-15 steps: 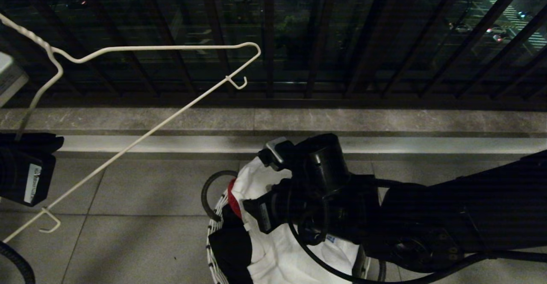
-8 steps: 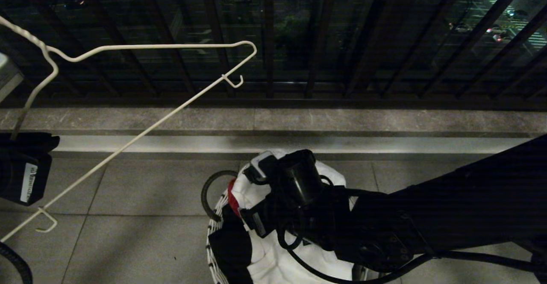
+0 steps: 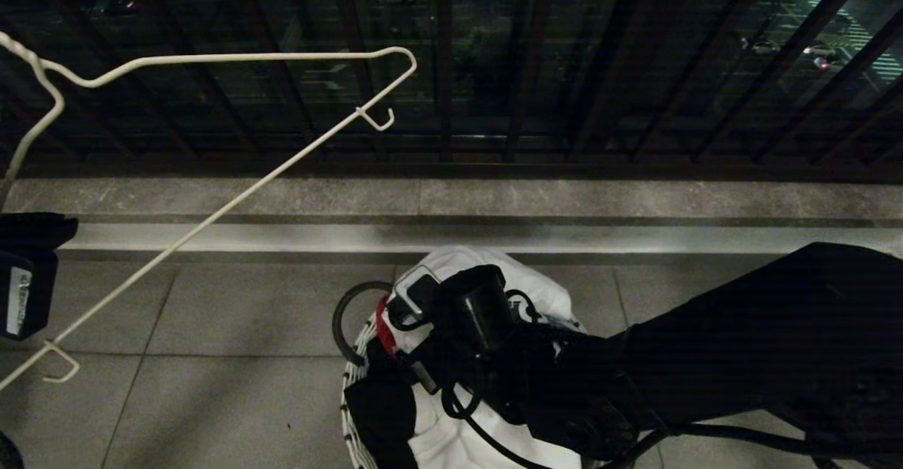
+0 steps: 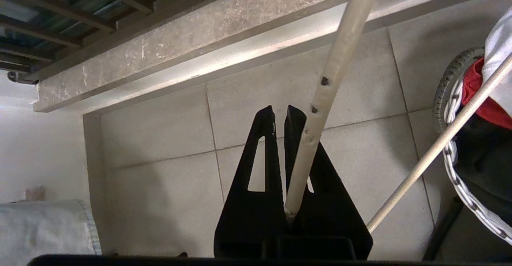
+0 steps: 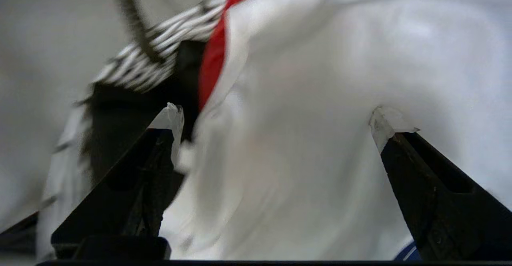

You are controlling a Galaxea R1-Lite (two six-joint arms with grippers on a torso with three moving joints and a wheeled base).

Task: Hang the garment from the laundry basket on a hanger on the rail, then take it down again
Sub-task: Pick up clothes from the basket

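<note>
My right gripper [image 5: 276, 126] is down over the laundry basket [image 3: 350, 384], fingers spread wide with the white garment [image 5: 304, 98] bulging between them. Nothing is pinched yet; I judge the wide spread is there so a good fold of cloth can be taken rather than a thin edge. The T-shirt lies heaped on top, filling most of the basket and spilling toward the rim nearest the stone kerb [image 3: 564, 197]. A red cloth [image 5: 214, 50] shows at the rim beside one fingertip, and a black garment [image 3: 381, 412] hangs over the basket's near-left edge, so my closing point should stay on the white fabric or I may drag the wrong piece up with it.

My left gripper [image 4: 286, 114] is off to the left, fingers pressed together on the wire of the hanger [image 3: 233, 67], gripping it low on one arm. That holds the frame out in the air, clear of the floor tiles [image 3: 233, 314] and open toward the basket, ready, I think, to receive the shirt once it is lifted. The rail is not in sight.
</note>
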